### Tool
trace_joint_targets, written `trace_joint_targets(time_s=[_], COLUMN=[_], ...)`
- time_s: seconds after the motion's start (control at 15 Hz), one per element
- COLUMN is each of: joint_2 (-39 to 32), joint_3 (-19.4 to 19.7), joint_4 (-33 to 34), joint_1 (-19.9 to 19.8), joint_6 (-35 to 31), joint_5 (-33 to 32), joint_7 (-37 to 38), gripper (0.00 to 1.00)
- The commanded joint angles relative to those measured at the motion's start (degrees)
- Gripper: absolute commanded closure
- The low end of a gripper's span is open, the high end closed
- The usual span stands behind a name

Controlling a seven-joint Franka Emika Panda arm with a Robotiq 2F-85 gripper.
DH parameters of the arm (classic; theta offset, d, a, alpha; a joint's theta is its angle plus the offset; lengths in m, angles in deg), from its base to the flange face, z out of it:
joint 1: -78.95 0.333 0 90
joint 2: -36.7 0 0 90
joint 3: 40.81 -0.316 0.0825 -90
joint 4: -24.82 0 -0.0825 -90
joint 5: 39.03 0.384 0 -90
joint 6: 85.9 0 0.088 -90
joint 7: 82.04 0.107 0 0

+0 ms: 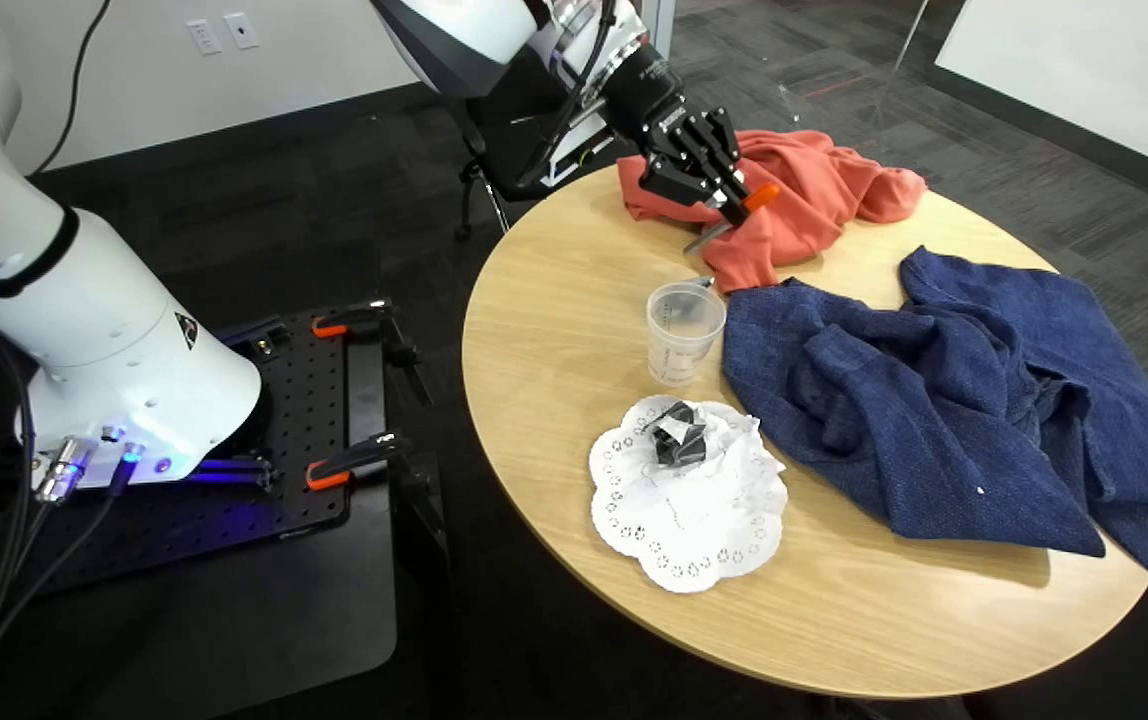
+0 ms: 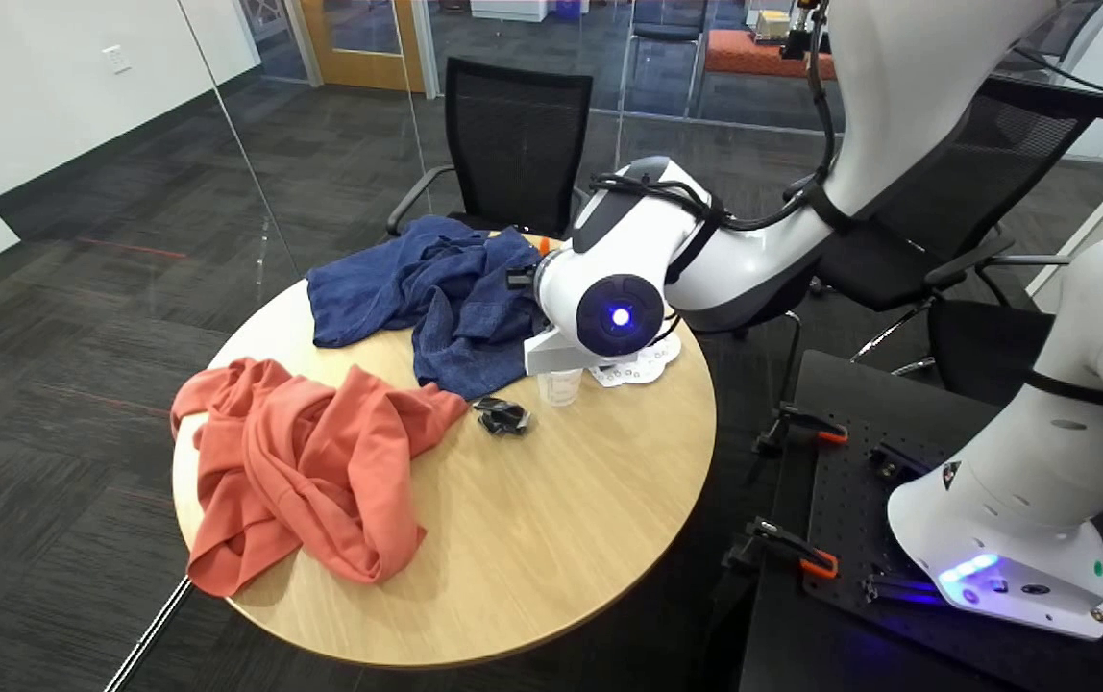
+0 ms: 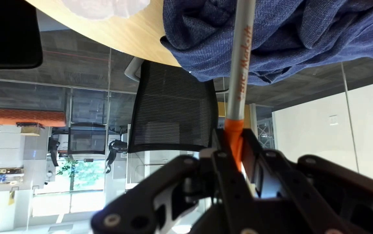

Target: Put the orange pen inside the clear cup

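My gripper [image 1: 737, 203] is shut on the orange end of the orange pen [image 1: 762, 197] and holds it in the air above the round table. The pen's grey barrel slants downward from the fingers. In the wrist view the fingertips [image 3: 233, 139] pinch the orange end, and the grey barrel [image 3: 242, 61] with orange lettering runs to the top edge. The clear cup [image 1: 684, 340] stands upright on the table, apart from the pen. In an exterior view the arm partly covers the cup [image 2: 561, 387], and only the pen's orange end [image 2: 544, 247] shows.
A red cloth [image 1: 804, 195] and a blue cloth [image 1: 894, 430] lie bunched on the table [image 1: 554, 300], the blue one close beside the cup. A black wrapper [image 2: 502, 416] lies near the cup. A white doily [image 1: 689, 560] bears crumpled paper and a black-and-white wrapper [image 1: 679, 440].
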Motion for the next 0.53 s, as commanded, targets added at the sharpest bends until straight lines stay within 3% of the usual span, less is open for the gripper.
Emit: trace_joint_targets(time_s=[0.0,0.13,0.2,0.47], joint_2=[-0.1,-0.1,-0.5,-3.1], joint_3=[-1.9,-2.1,-2.2,-3.7], joint_4=[0.0,0.0,0.3,1.5], joint_1=[-1.8,-1.8,-1.3,0.2], joint_6=[0.3,0.3,2.6,14.6], joint_5=[0.0,0.0,-0.2,-0.8], joint_7=[-0.2,-0.2,0.2,1.4], gripper=[0.85,0.85,0.96,0.96])
